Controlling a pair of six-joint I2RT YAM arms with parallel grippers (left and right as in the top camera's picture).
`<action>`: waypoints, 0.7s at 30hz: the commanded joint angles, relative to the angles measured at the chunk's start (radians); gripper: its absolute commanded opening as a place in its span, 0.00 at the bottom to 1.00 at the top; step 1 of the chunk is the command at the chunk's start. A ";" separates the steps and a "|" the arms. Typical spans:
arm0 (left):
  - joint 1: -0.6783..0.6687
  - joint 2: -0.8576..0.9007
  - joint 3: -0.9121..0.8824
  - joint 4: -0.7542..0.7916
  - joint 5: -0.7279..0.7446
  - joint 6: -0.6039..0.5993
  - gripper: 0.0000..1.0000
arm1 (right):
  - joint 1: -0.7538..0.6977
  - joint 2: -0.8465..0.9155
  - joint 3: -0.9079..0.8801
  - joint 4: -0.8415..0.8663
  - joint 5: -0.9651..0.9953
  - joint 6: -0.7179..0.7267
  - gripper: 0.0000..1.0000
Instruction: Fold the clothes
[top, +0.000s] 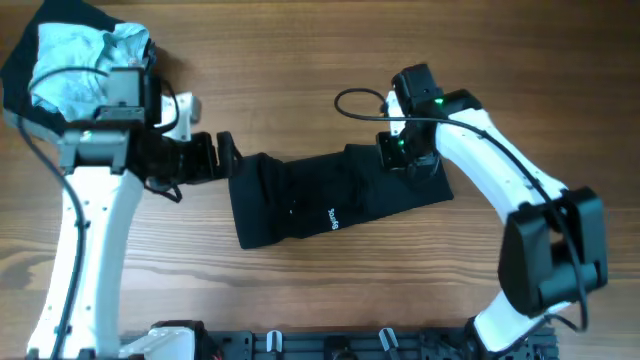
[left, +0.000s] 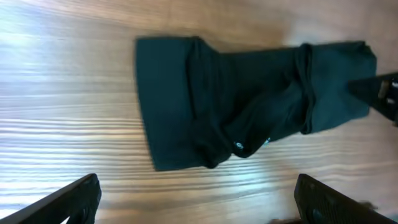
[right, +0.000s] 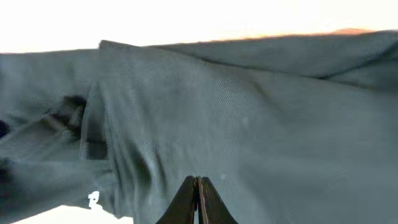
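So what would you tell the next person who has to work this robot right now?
Left gripper: open, holding nothing, at the left edge of the black cloth garment.
Right gripper: shut, tips on the garment's right end.
Done: the garment lies in a rumpled, partly folded strip mid wooden table.
Left to do: finish this fold, then the crumpled pale blue and black clothes pile by the left arm.

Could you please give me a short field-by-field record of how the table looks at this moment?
surface: wooden table
garment in work: black garment, partly folded and rumpled, at the centre
waiting: clothes pile, far left corner, light blue-grey piece on a dark one
left claw: open, at the garment's left edge, holding nothing
right claw: shut, tips on the garment's right end; whether cloth is pinched cannot be told
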 joint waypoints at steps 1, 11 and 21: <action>0.007 0.061 -0.183 0.098 0.184 0.005 1.00 | 0.002 0.062 -0.043 0.040 -0.045 0.028 0.04; 0.008 0.353 -0.497 0.485 0.121 0.005 1.00 | 0.002 0.064 -0.043 0.059 -0.053 0.026 0.04; -0.138 0.500 -0.499 0.688 0.370 0.223 1.00 | 0.001 0.064 -0.043 0.062 -0.052 0.025 0.04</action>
